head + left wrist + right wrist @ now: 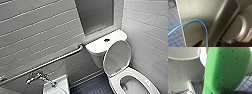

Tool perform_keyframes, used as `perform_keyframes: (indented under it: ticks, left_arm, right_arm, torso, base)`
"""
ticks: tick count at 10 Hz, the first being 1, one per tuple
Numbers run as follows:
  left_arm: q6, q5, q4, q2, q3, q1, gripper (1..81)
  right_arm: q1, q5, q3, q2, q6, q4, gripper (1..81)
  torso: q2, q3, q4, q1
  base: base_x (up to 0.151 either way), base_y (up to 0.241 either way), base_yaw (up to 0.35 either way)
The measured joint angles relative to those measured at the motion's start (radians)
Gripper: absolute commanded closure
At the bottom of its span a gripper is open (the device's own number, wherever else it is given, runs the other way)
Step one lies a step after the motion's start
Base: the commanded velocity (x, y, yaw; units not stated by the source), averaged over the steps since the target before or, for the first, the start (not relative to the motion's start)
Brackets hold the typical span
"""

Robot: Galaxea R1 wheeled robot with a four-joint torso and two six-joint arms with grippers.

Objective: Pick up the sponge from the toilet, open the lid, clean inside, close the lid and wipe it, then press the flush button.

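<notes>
The white toilet [130, 80] stands at the right against the tiled wall. Its lid [117, 57] is raised and leans back on the tank [100, 46], so the seat and the open bowl [132, 86] show. On the tank top sits the small dark flush button [107, 40]. In the right wrist view the bright green sponge [228, 69] looms close and upright, with my right gripper shut on it, beside the white underside of the toilet bowl [184, 53]. My left gripper is open and holds nothing.
A metal grab bar [50, 62] slants along the left wall. A white sink [58, 87] with a chrome tap [37, 76] is at the lower left. Dark blue floor tiles [92, 86] lie between sink and toilet. A blue cable [204, 26] crosses my dark body panel.
</notes>
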Motion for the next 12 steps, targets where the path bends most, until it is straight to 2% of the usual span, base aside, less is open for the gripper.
perform_keyframes:
  ticks: [2, 4, 6, 8, 10, 12]
  left_arm:
    - [0.000, 0.000, 0.000, 0.000, 0.000, 0.000, 1.0]
    - [0.000, -0.001, 0.000, 0.000, 0.000, 0.000, 1.0]
    - [0.000, -0.001, 0.000, 0.000, 0.000, 0.000, 1.0]
    - [0.000, -0.001, 0.000, 0.000, 0.000, 0.000, 1.0]
    - [0.000, -0.001, 0.000, 0.000, 0.000, 0.000, 1.0]
    - [0.000, -0.001, 0.000, 0.000, 0.000, 0.000, 1.0]
  right_arm:
    - [0.112, -0.074, 0.016, 0.002, -0.102, 0.130, 81.1]
    - [0.232, -0.144, 0.015, 0.034, -0.164, 0.222, 81.1]
    - [0.339, -0.222, -0.029, 0.096, -0.192, 0.275, 81.1]
    - [0.439, -0.276, -0.149, 0.180, -0.211, 0.349, 81.1]
    - [0.470, -0.311, -0.270, 0.255, -0.219, 0.420, 81.1]
    - [0.520, -0.313, -0.394, 0.346, -0.222, 0.511, 81.1]
  torso:
    - [0.000, 0.000, 0.000, 0.000]
    - [0.000, 0.000, 0.000, 0.000]
    - [0.000, 0.000, 0.000, 0.000]
    - [0.000, 0.000, 0.000, 0.000]
    - [0.000, 0.000, 0.000, 0.000]
    - [0.000, 0.000, 0.000, 0.000]
  base:
    - [0.000, 0.000, 0.000]
    - [0.000, 0.000, 0.000]
    - [0.000, 0.000, 0.000]
    - [0.000, 0.000, 0.000]
    - [0.000, 0.000, 0.000]
    - [0.000, 0.000, 0.000]
